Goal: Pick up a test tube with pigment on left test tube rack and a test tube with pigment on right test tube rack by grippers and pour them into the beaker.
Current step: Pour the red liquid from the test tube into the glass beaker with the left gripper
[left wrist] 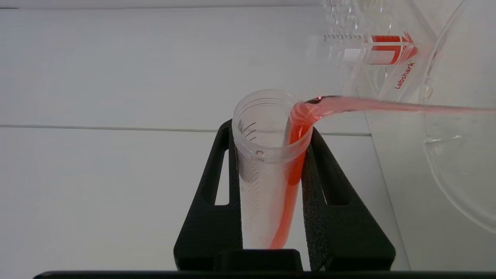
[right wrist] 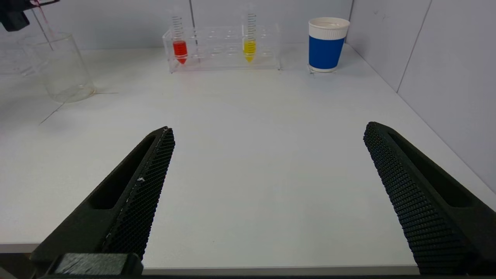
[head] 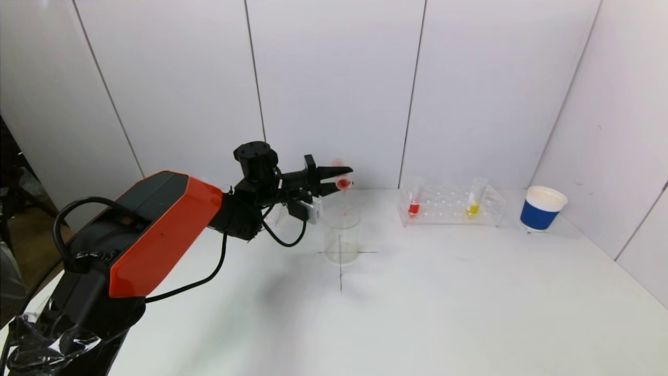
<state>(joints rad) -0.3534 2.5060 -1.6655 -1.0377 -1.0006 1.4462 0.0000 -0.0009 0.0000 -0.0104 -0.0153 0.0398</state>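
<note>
My left gripper (head: 339,183) is shut on a clear test tube (left wrist: 267,166), tipped on its side above the glass beaker (head: 342,235). Red pigment (left wrist: 387,105) streams from the tube's mouth towards the beaker's rim (left wrist: 457,166). The right rack (head: 451,206) holds a red-pigment tube (head: 414,206) and a yellow-pigment tube (head: 473,207); both also show in the right wrist view, red (right wrist: 179,48) and yellow (right wrist: 249,46). My right gripper (right wrist: 269,130) is open and empty over the table's near edge, far from the rack. It is out of the head view. The left rack is mostly hidden behind my left arm.
A blue and white paper cup (head: 541,209) stands to the right of the right rack, near the corner of the white walls. The beaker sits on a black cross mark (head: 341,271). The white table (head: 443,303) spreads in front of the rack.
</note>
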